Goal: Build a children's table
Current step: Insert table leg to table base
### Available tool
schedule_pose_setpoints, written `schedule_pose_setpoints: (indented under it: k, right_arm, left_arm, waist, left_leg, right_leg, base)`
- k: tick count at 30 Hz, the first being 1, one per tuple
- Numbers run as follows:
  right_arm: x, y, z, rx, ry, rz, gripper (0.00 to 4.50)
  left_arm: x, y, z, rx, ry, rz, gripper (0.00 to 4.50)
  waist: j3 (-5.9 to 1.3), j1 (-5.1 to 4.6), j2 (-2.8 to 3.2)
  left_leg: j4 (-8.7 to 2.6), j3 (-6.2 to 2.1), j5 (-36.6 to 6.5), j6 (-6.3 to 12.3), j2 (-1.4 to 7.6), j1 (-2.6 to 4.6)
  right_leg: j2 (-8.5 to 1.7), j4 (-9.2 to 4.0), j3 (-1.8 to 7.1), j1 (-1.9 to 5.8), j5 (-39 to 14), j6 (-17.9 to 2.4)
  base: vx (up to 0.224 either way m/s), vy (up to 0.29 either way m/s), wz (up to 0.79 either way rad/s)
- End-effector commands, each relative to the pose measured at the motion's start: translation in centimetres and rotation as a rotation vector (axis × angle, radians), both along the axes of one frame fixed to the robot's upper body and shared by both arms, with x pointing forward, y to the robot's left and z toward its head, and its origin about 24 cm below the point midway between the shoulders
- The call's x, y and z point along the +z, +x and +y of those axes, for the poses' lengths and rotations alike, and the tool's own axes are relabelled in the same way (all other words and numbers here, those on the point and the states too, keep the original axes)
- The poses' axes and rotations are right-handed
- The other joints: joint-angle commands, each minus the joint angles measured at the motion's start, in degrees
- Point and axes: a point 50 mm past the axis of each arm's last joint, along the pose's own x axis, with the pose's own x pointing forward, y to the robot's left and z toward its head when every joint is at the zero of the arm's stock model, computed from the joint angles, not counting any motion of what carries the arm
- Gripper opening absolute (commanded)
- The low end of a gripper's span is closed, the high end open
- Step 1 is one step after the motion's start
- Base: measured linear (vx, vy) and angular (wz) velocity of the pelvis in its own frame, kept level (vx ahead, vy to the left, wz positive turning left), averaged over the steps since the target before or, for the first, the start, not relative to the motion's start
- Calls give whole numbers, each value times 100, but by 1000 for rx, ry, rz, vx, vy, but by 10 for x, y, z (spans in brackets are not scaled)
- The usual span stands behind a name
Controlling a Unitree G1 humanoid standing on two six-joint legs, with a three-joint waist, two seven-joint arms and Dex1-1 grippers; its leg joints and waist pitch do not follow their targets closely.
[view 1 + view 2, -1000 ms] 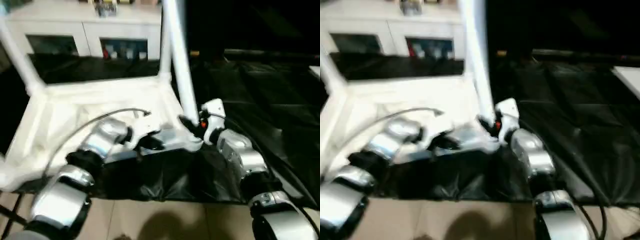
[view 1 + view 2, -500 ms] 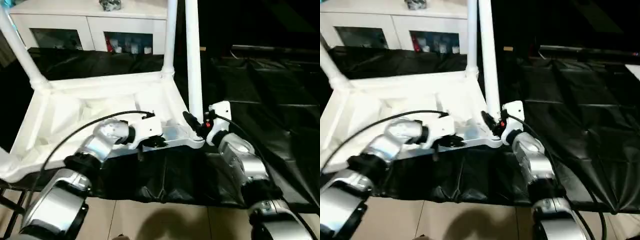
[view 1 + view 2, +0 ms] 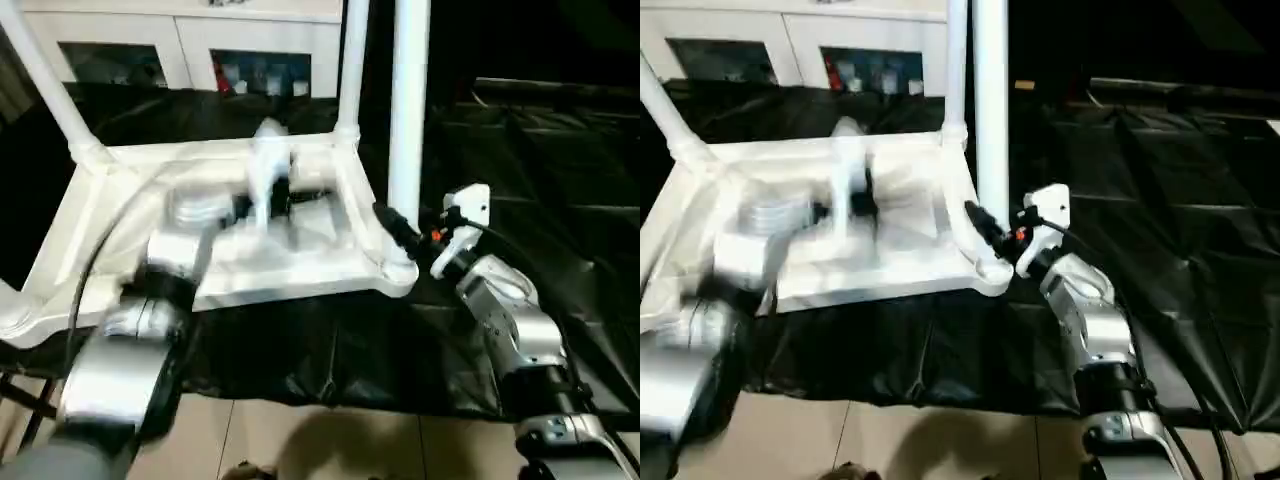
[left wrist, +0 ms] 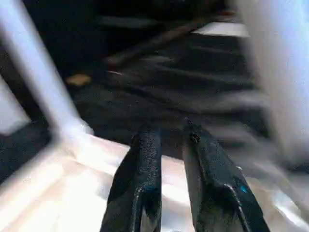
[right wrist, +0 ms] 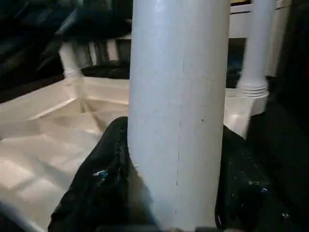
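Note:
The children's table lies upside down on black cloth, its white ribbed top facing up. Three white legs stand in corner sockets: far left, far right and near right. My right gripper is shut on the near right leg just above its socket, one black finger on each side. My left arm reaches over the middle of the top, blurred. In the left wrist view my left gripper hangs above the top's far rim. Its fingers stand a narrow gap apart with nothing between them.
A white cabinet with glass doors stands behind the table. Black cloth covers the surface to the right of the top and hangs over the near edge. Beige floor lies below that edge.
My left arm has left the top's near edge and swung over its middle toward the far side, its fingers parting slightly. The right gripper stays on the leg. The camera has shifted.

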Motion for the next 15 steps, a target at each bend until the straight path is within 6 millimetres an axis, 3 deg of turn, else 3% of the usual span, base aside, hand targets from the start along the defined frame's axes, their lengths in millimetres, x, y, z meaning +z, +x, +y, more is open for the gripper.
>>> schedule_pose_setpoints:
  k: [1, 2, 3, 4, 5, 6, 7, 9, 11, 13, 15]
  right_arm:
    - [8, 0, 2, 17, -16, -33, 188]
    - [8, 0, 3, 18, -19, -32, 188]
    - [7, 0, 3, 17, -28, -29, 188]
    - [7, 0, 3, 16, -31, -28, 188]
    - [6, 0, 2, 13, -40, -23, 188]
    - [5, -1, 2, 8, -51, -19, 188]
    - [5, -1, 1, 7, -53, -18, 188]
    - [3, -1, -2, -9, -64, -8, 188]
    - [0, -2, -6, -31, -77, 5, 188]
    - [-1, -2, -7, -34, -79, 7, 188]
    - [-1, -2, -7, -34, -80, 8, 188]
  left_arm:
    - [-2, 0, -14, 4, 4, 23, 88]
    - [0, -1, -18, -9, 0, 16, 88]
    - [5, -4, -32, -60, -18, 3, 88]
    - [6, -6, -37, -81, -25, -1, 88]
    - [12, -12, -51, -150, -53, -15, 88]
    - [18, -19, -64, -239, -93, -32, 88]
    - [20, -21, -66, -260, -103, -34, 88]
    - [28, -36, -79, -402, -171, -45, 88]
    - [27, -41, -78, -433, -202, -30, 88]
    - [24, -38, -75, -411, -195, -32, 88]
    - [20, -37, -70, -410, -192, -34, 88]
  waist:
    - [-418, 21, -59]
    - [-422, 22, -68]
    - [-443, 27, -14]
    - [-450, 8, -46]
    - [-469, 20, -26]
    - [-474, 15, -53]
    - [-469, 27, -55]
    - [-466, 34, -47]
    - [-454, 38, -61]
    - [-436, 2, -61]
    - [-413, 1, -60]
  left_leg:
    - [-320, -77, -56, 693, 326, 55]
    - [-312, -81, 3, 730, 316, 39]
    - [-290, -92, 143, 813, 304, 26]
    - [-284, -92, 215, 857, 301, 15]
    - [-260, -98, 336, 936, 292, 13]
    - [-255, -96, 390, 998, 294, 9]
    - [-249, -92, 392, 1035, 290, 9]
    - [-250, -91, 349, 1096, 315, 16]
    - [-253, -88, 305, 1113, 327, 5]
    - [-261, -88, 120, 1094, 309, 6]
    - [-277, -67, -201, 925, 298, 37]
  right_leg:
    - [-508, -312, 366, 416, 335, -1507]
    - [-509, -296, 363, 431, 421, -1522]
    - [-504, -263, 361, 437, 652, -1543]
    - [-502, -260, 361, 448, 782, -1542]
    - [-503, -230, 356, 450, 1025, -1587]
    - [-511, -218, 350, 460, 1156, -1627]
    - [-512, -227, 348, 452, 1158, -1651]
    - [-513, -223, 343, 441, 1084, -1720]
    - [-520, -226, 343, 441, 998, -1789]
    - [-490, -270, 336, 443, 699, -1704]
    - [-483, -350, 345, 433, 92, -1560]
  base:
    - [0, 0, 0]
    - [0, 0, 0]
    - [0, 0, 0]
    - [0, 0, 0]
    - [0, 0, 0]
    - [0, 0, 0]
    - [0, 0, 0]
    - [0, 0, 0]
    - [0, 0, 0]
    - [0, 0, 0]
    - [0, 0, 0]
